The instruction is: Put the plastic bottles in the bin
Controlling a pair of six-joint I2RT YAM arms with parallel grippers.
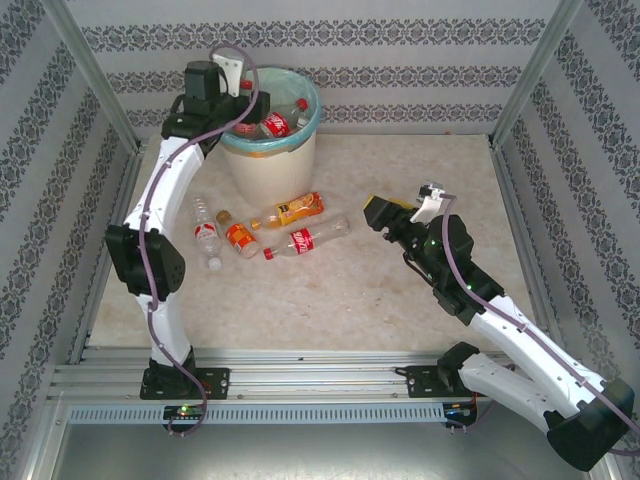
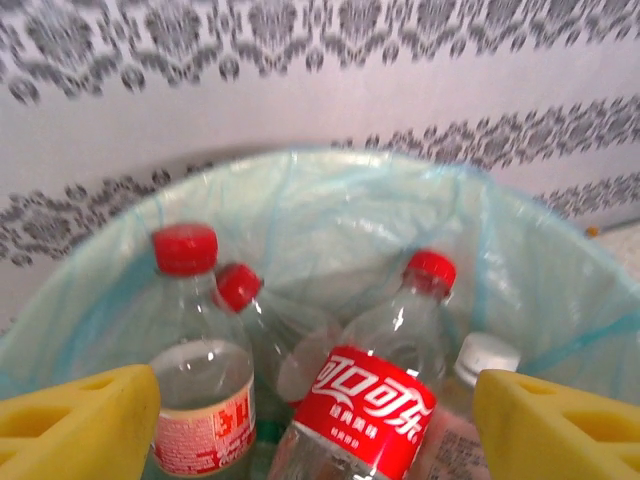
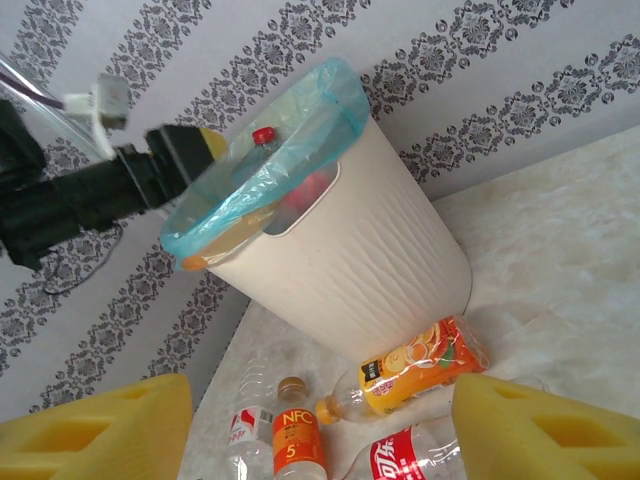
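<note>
Left wrist view looks down into the bin (image 2: 565, 260), lined with a thin, crinkled pale teal bag (image 2: 330, 215). Clear plastic bottles stand inside. One bottle wears a red band with white Chinese Coca-Cola script (image 2: 368, 410). A red-capped bottle (image 2: 195, 390) at its 9 o'clock has a red-and-white label too blurred to read, and a white-capped bottle (image 2: 485, 355) is at its 3 o'clock. The left gripper (image 2: 315, 440) hangs above them, its yellow foam pads (image 2: 75, 425) spread wide and holding nothing.

Top external view puts the bin at 11 o'clock on the speckled stone-look table (image 1: 400, 290). Four more bottles lie at the bin's 6 o'clock. They are a water bottle (image 1: 206, 232), an orange-banded bottle (image 1: 240, 238), a juice bottle (image 1: 297, 209) and a cola bottle (image 1: 305, 240). The right gripper (image 1: 385, 213) hovers at their 3 o'clock, well apart, fingers open and empty.

Right wrist view adds the bin's wavy ridged cream wall. It also shows "NFC" and "5" on the orange band, and sliced oranges printed on the juice label.
</note>
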